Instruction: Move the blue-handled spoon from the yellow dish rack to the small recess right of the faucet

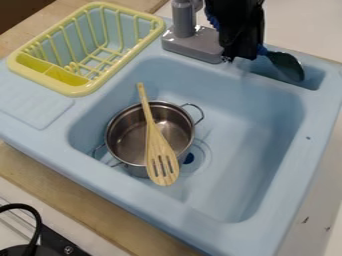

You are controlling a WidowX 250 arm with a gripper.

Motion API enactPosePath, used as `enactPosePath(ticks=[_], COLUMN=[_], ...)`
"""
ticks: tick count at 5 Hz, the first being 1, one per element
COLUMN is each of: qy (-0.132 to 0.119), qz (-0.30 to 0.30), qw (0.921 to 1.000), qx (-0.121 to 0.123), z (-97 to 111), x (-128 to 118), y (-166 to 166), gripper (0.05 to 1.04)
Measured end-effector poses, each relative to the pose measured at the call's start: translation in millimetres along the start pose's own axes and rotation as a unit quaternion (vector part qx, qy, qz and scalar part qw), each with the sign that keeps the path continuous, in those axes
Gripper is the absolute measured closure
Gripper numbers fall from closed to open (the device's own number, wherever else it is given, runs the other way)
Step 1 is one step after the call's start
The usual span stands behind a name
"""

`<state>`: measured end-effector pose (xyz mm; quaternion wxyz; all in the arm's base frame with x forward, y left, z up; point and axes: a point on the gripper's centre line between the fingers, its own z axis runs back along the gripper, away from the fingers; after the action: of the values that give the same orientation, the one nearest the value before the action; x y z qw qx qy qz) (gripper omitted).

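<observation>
- From where I stand, the black gripper (240, 56) hangs at the top of the frame, right of the middle, just beside the gray tap (194, 42)
- A dark spoon (287, 66) with a bit of blue handle is right by it, at the upper right, over the little side tray of the blue sink (267, 230)
- I can't tell if the jaws are apart, together or clamped on that blue handle
- I think this is the spoon part of the job, either getting hold of it or having it already, but I can't tell which
- The next move looks like it needs a good, tight hold on the handle, and care not to bump the tap
- I count one gripper, one dark spoon, one tap and one sink
- There is one shiny pot (127, 137) with two loop handles, left of the middle, down in the sink near the drain
- One wooden spatula (157, 142) with slots lies across the pot, its wide end poking past the rim
- One yellow dish rack (79, 91) sits at the upper left, and a wooden tabletop (93, 205) shows at the lower left
</observation>
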<state>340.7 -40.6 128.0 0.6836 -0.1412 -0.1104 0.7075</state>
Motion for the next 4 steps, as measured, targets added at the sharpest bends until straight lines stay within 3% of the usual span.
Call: enactPosePath(ticks=[1, 2, 3, 4], qy=[0.003, 0.013, 0.001, -0.001], qz=[-0.014, -0.037, -0.040, -0.062], qw=[0.9998, 0.9992, 0.9990, 0.9976], qx=[0.010, 0.007, 0.019, 0.030], z=[-0.3, 0.6, 3.3, 4.5], x=[-0.3, 1.1, 4.7, 5.7], y=[3.3, 1.8, 3.3, 6.2], gripper=[0.741, 0.457, 0.168, 0.082])
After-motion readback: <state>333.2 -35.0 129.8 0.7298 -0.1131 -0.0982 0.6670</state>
